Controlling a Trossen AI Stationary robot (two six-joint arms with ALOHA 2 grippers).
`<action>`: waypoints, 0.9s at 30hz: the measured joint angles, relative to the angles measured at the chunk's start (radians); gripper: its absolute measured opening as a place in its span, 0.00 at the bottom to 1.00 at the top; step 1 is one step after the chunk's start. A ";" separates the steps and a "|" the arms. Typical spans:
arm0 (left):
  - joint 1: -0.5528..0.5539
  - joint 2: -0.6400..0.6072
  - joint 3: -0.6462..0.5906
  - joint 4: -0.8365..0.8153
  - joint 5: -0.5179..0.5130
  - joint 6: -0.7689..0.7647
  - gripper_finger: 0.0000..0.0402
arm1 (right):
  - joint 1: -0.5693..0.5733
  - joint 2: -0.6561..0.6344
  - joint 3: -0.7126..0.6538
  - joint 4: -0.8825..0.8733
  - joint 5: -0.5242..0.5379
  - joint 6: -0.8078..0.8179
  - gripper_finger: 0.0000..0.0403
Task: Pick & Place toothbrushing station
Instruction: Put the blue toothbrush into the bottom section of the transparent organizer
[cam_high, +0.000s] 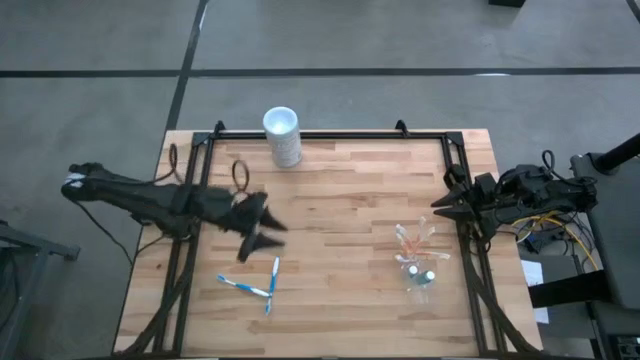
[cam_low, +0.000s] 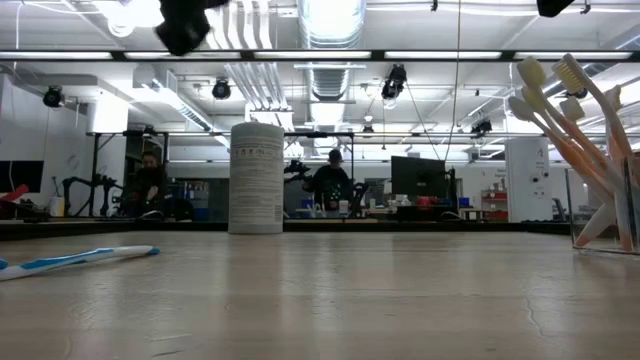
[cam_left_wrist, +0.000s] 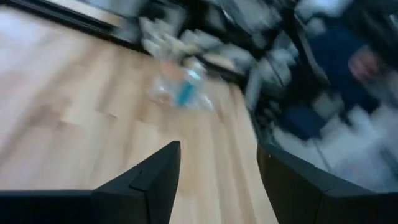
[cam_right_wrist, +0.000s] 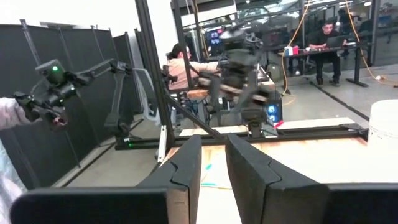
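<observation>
A wooden table (cam_high: 330, 200) stands on a grey floor. The left gripper (cam_high: 262, 228), fingers apart and empty, hovers above two blue toothbrushes (cam_high: 258, 285) lying flat. A white canister (cam_high: 282, 135) stands far. At right, the clear cup (cam_high: 418, 275) holds orange toothbrushes (cam_low: 580, 140) leaning far-left; the low view shows their heads. The right gripper (cam_high: 440, 203) waits, fingers nearly together, empty.

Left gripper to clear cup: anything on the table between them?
High view: only bare wood between left gripper and clear cup. The blue toothbrushes lie off that line.
</observation>
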 joint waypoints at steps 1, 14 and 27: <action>-0.042 -0.011 0.000 -0.027 -0.023 0.007 0.54 | 0.000 0.000 0.000 0.000 0.000 0.000 0.17; -0.326 -0.026 0.000 -0.297 -0.227 -0.371 0.54 | 0.000 0.000 0.000 0.000 0.000 0.004 0.21; -0.334 0.088 -0.024 -0.472 -0.272 -0.959 0.54 | 0.000 0.000 0.000 0.000 0.000 0.004 0.17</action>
